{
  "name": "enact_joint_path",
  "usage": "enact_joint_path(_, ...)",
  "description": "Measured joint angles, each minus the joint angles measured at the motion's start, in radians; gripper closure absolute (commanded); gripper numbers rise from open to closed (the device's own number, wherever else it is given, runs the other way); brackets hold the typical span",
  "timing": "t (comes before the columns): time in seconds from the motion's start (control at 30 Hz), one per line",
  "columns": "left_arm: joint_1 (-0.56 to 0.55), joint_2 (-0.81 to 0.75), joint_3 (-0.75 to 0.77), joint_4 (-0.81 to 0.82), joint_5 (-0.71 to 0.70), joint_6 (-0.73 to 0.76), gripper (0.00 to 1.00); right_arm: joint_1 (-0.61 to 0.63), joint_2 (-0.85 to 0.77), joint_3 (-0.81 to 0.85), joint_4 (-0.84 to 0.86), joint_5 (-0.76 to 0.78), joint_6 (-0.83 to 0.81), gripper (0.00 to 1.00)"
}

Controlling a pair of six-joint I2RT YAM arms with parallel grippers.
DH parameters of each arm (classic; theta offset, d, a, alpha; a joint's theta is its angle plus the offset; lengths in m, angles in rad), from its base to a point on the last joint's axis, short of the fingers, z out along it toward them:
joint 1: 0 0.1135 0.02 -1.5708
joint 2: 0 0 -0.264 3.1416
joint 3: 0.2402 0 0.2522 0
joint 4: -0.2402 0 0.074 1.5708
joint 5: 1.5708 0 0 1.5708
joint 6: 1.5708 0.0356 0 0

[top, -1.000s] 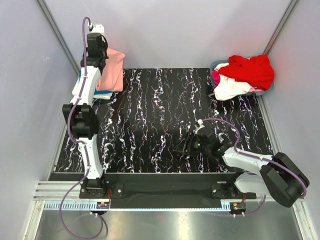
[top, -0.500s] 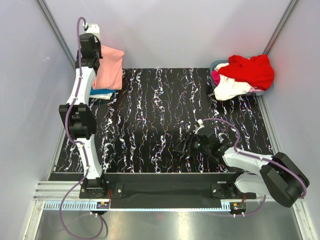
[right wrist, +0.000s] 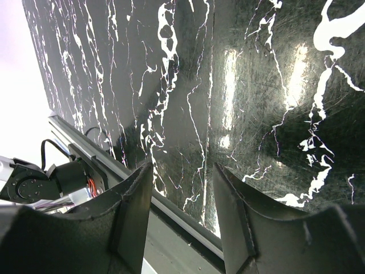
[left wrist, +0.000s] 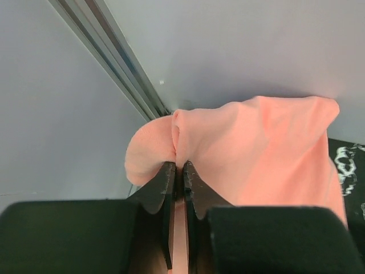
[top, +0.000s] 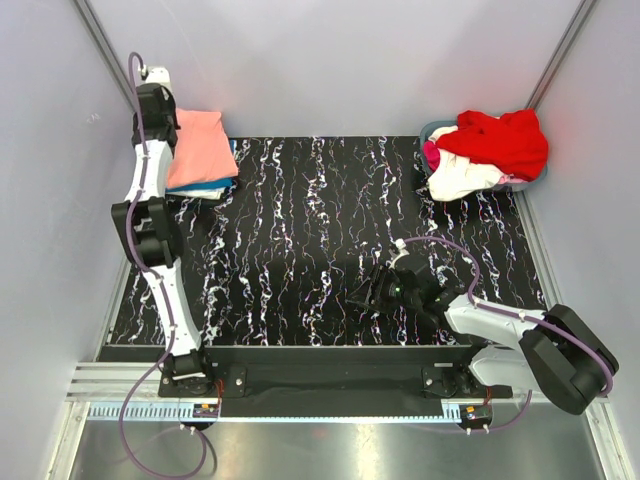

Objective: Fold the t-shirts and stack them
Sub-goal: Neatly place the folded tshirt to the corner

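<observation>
A folded salmon-pink t-shirt (top: pixel 202 150) lies on a bright blue t-shirt (top: pixel 212 189) at the table's far left corner. My left gripper (top: pixel 168 122) is at the pink shirt's left edge, close to the wall. In the left wrist view its jaws (left wrist: pixel 178 166) are shut on a small fold of that pink cloth (left wrist: pixel 262 148). A red t-shirt (top: pixel 505 140), a white one (top: pixel 465 178) and a bit of a magenta one (top: pixel 432 155) are heaped at the far right. My right gripper (top: pixel 362 297) (right wrist: pixel 182 168) hovers low near the front edge, open and holding nothing.
The heap sits in a grey-blue basket (top: pixel 428 131) at the far right corner. The black marbled tabletop (top: pixel 320 230) stretches between the two arms. Walls close in on the left, back and right. A metal rail (right wrist: pixel 188 225) runs along the front edge.
My left arm swung left toward the wall and lowered the pink shirt, which hung loose before and is spread flatter on the blue one. The right arm stayed still.
</observation>
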State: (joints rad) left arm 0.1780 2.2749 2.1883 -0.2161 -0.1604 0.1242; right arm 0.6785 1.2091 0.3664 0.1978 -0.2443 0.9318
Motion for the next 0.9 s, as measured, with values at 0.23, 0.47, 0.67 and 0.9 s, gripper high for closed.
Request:
enact_joint_path(0.23, 0.035, 0.150, 0.040, 0.011, -0.001, -0.014, 0.73, -0.001, 0.005, 0.000, 0.000, 0.000, 0.000, 0.48)
enact_joint_path(0.47, 0.118, 0.210, 0.050, 0.024, -0.006, -0.057, 0.40, -0.001, 0.023, 0.000, 0.000, 0.000, 0.001, 0.49)
enact_joint_path(0.67, 0.183, 0.210, 0.048, 0.023, -0.014, -0.127, 0.07, -0.001, 0.027, 0.000, 0.000, 0.000, 0.001, 0.49)
enact_joint_path(0.9, 0.152, 0.089, -0.090, -0.009, -0.008, -0.224, 0.01, -0.001, 0.027, 0.000, 0.000, 0.000, 0.001, 0.49)
